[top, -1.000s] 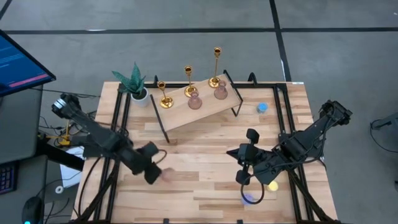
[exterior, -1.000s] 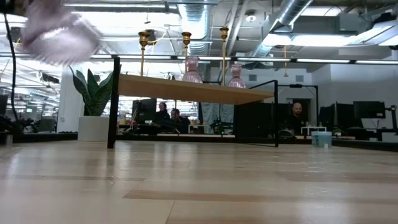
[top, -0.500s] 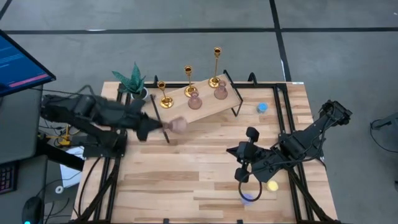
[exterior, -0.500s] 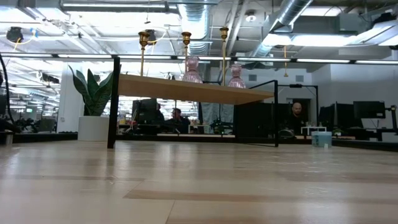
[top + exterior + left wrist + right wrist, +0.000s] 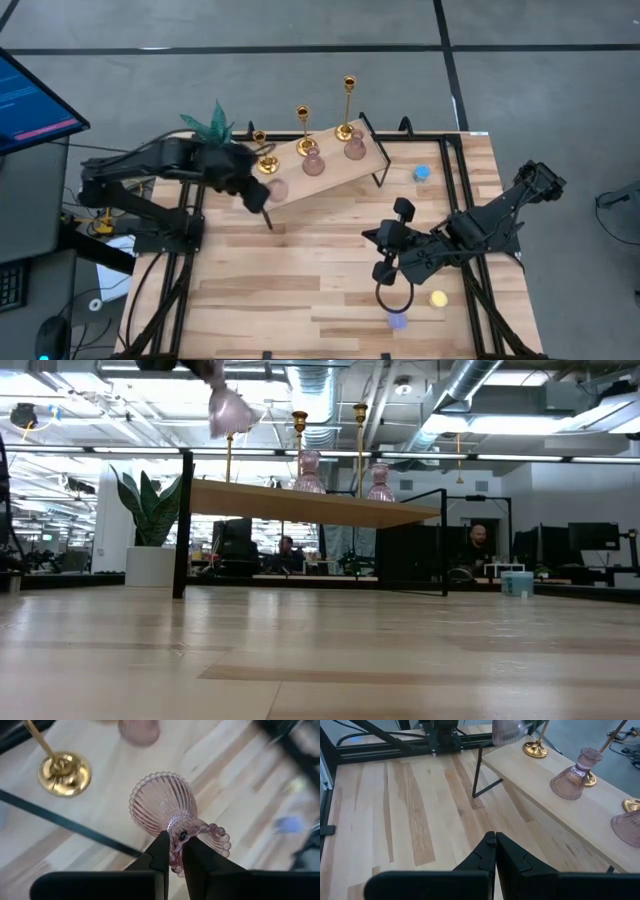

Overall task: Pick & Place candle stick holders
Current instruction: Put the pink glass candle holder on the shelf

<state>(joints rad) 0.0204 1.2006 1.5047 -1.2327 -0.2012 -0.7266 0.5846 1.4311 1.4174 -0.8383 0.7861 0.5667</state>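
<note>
Aloft, pink holder [image 5: 162,805] in left hand [image 5: 172,851]

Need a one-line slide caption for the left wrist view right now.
Left gripper, jaws shut on a ribbed pink holder, carries it above the wooden shelf beside a gold candlestick.

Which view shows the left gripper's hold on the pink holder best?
Left wrist view: the left gripper is shut on the pink holder at its neck. High view shows only a blurred pink patch; low view a blurred holder; right wrist view its cropped edge.
</note>
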